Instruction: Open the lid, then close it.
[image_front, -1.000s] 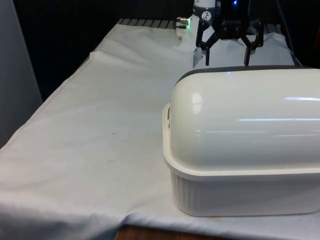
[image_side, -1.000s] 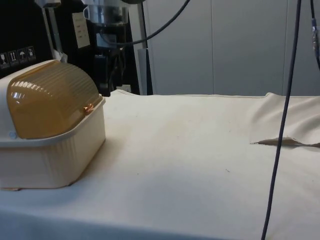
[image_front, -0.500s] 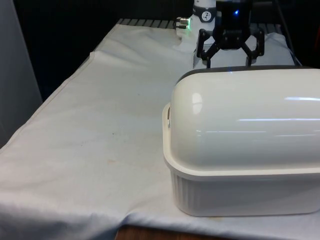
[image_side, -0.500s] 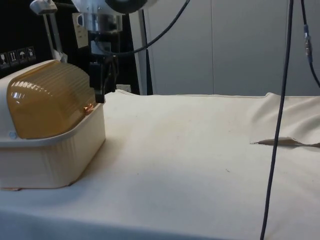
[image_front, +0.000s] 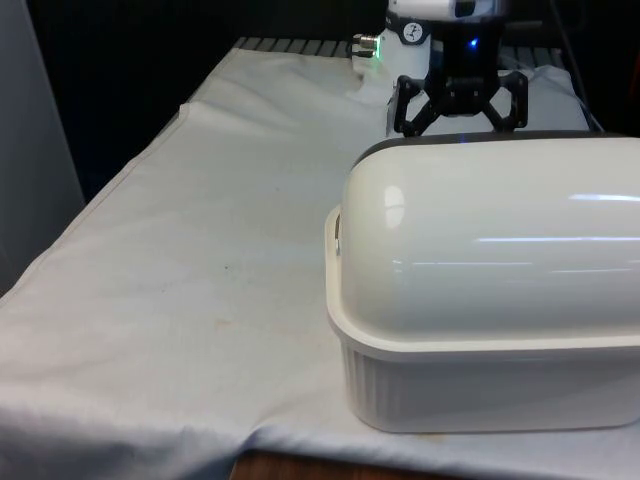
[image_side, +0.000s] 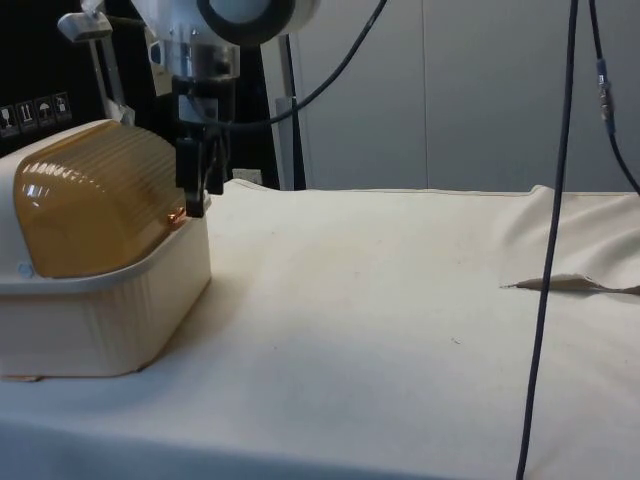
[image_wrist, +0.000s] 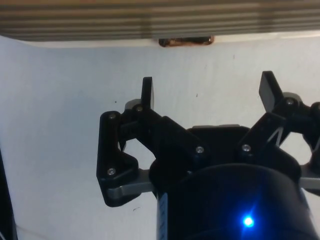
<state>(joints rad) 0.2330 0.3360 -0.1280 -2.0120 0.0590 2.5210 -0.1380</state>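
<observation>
From the front I see the bread box (image_front: 480, 300) at the near end of the table (image_front: 200, 250), towards the front view's right, with its smooth cream back turned to me and ribbed base beneath. The gripper (image_front: 459, 110) hangs just behind its top edge, fingertips hidden by the box.

From the side the lid (image_side: 95, 205) is a ribbed amber dome, shut down on the cream base, with a small copper handle (image_side: 176, 215) at its lower front edge. The gripper (image_side: 196, 185) stands upright right against that front edge, fingertips level with the handle; I cannot tell whether they touch it.

At the wrist I see the jaws spread wide with nothing between them. The fingers (image_wrist: 147, 92) point at the cloth, and the handle (image_wrist: 185, 41) sits ahead of the gap, under the ribbed lid (image_wrist: 160, 17).
</observation>
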